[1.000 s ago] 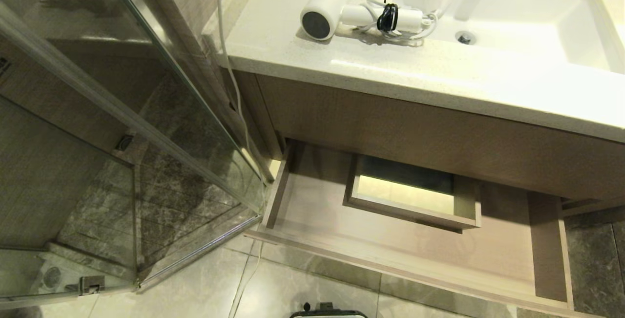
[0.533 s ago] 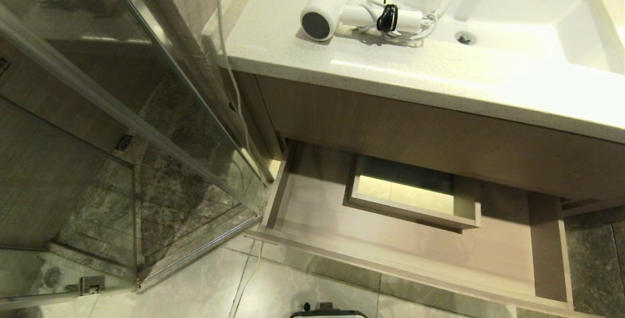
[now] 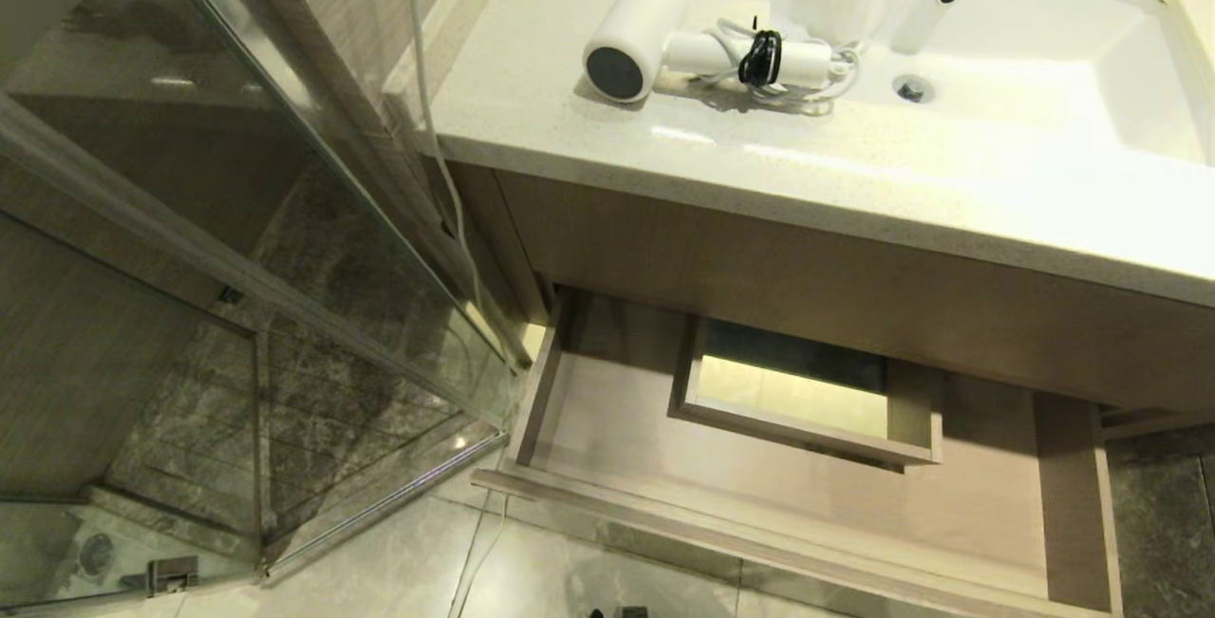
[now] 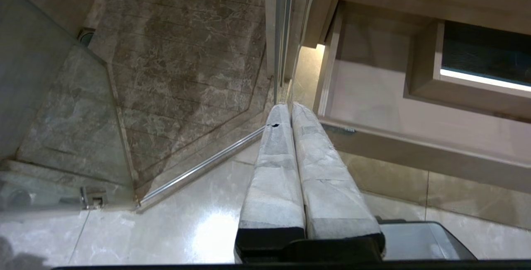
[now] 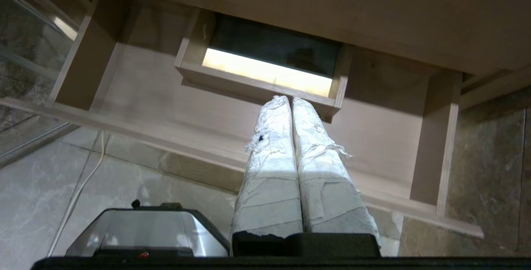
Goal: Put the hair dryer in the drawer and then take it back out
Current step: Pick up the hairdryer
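The white hair dryer (image 3: pixel 655 34) lies on the vanity counter (image 3: pixel 854 172), its dark round end toward me and its coiled cord beside the basin. Below the counter the wide light-wood drawer (image 3: pixel 607 419) stands pulled out, with a boxed cutout (image 3: pixel 807 390) at its mid-back and nothing lying in it. Neither arm shows in the head view. My left gripper (image 4: pixel 285 108) is shut and hangs low over the floor by the drawer's (image 4: pixel 373 104) left front corner. My right gripper (image 5: pixel 289 100) is shut, low in front of the open drawer (image 5: pixel 157 96), holding nothing.
A glass shower enclosure (image 3: pixel 285 248) with a metal-framed door stands to the left of the vanity. A white cable (image 3: pixel 446 181) hangs down between them to the floor. The white basin (image 3: pixel 1044 58) fills the counter's right part. A taller wood panel (image 3: pixel 807 286) overhangs the drawer.
The whole head view has shifted down a little, so the counter and hair dryer sit lower in the picture; the camera moved. Nothing in the scene has moved.
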You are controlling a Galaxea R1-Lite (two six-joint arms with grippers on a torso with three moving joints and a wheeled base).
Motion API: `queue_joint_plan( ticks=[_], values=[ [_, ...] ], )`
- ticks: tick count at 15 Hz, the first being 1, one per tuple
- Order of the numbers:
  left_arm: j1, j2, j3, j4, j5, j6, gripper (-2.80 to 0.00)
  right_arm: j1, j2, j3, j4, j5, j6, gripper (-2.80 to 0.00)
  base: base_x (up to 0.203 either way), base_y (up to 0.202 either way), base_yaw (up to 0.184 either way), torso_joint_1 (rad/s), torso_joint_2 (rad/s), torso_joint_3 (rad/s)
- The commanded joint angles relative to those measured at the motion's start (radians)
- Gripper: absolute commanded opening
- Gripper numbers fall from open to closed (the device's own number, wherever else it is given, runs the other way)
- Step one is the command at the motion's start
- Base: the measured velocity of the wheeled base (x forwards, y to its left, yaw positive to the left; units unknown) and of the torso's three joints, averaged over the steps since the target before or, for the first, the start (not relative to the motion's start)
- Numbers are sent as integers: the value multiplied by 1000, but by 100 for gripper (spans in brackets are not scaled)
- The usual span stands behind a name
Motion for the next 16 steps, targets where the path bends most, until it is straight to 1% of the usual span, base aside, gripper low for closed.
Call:
queue_joint_plan(
  ticks=[1, 9, 14, 16],
  values=[
    [0, 2, 0, 0, 0, 0, -280, 0, 0, 2, -1, 0, -1, -280, 0, 0, 0, 292, -68, 210],
    [0, 2, 0, 0, 0, 0, -280, 0, 0, 2, -1, 0, -1, -280, 0, 0, 0, 323, -132, 187],
    [0, 2, 0, 0, 0, 0, -280, 0, 0, 2, -1, -1, -1, -280, 0, 0, 0, 362, -231, 128],
    [0, 2, 0, 0, 0, 0, -280, 0, 0, 2, -1, -1, 0, -280, 0, 0, 0, 266, -185, 71]
  ],
)
